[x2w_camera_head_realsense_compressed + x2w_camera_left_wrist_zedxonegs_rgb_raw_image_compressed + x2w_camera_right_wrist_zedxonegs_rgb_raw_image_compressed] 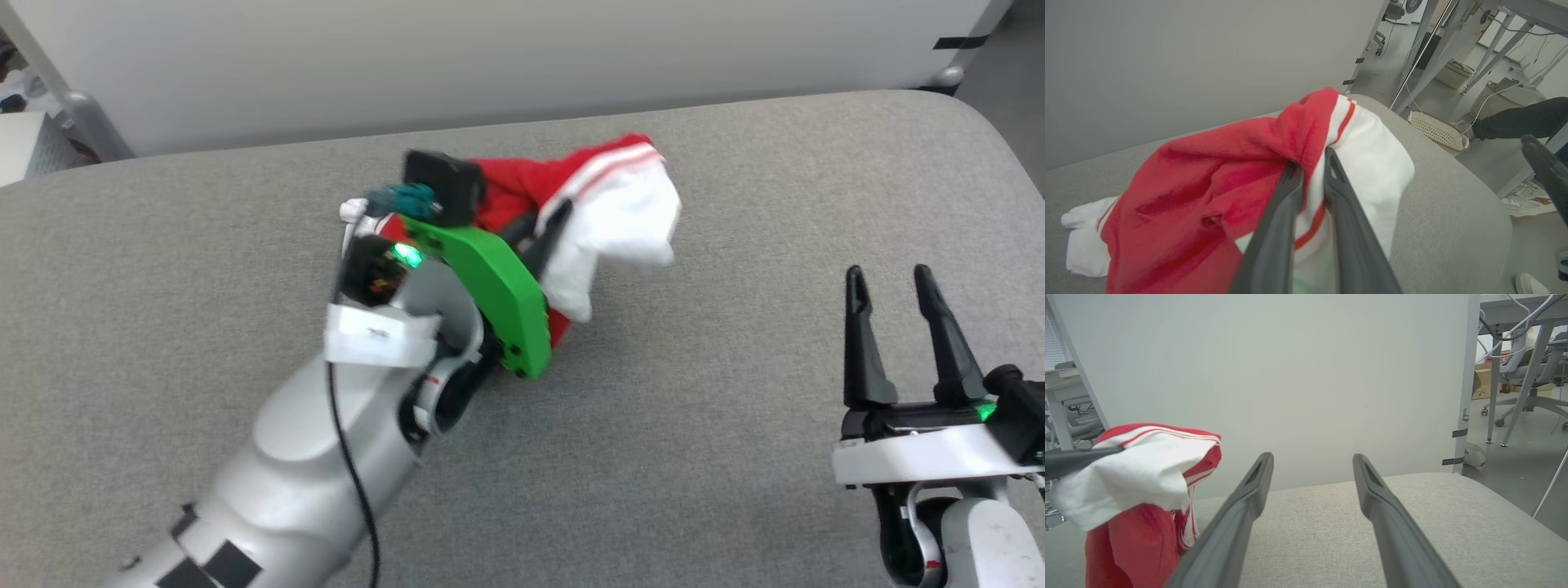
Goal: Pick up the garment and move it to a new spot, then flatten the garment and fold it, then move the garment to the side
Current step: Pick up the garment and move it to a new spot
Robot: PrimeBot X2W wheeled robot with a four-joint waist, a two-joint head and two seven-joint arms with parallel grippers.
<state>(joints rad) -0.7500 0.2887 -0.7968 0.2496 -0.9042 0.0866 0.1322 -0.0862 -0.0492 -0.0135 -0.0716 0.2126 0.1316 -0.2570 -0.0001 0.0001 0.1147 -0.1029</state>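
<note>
- Grey woven cloth, lightly padded and rounded at its corner, covers the table top (735, 425) that carries everything here.
- Nearest, over the table top's near right part, the right gripper (888, 278) holds two long, dark, tapering fingers wide apart with nothing between them; its white wrist block shows a small green light. In the right wrist view the right gripper (1312, 457) points across bare cloth.
- Over the table top's near left, a smooth silver forearm with a black cable leads to a glossy green bracket (498, 286).
- At the table top's middle, the left gripper (563, 211) is pinched narrow on the garment (620, 212), its fingers nipping the fabric at the seam where red meets white, as the left wrist view of the left gripper (1310, 161) shows.
- The garment (1208, 183) is soft, matte knit: a red body, bunched and creased, a puffy white sleeve with red stripe trim. It hangs raised in a drooping lump (1139, 477), while a second white sleeve (1081, 241) trails on the cloth.
- Beyond the table top's far edge stands a plain, smooth, pale wall panel (490, 65).
</note>
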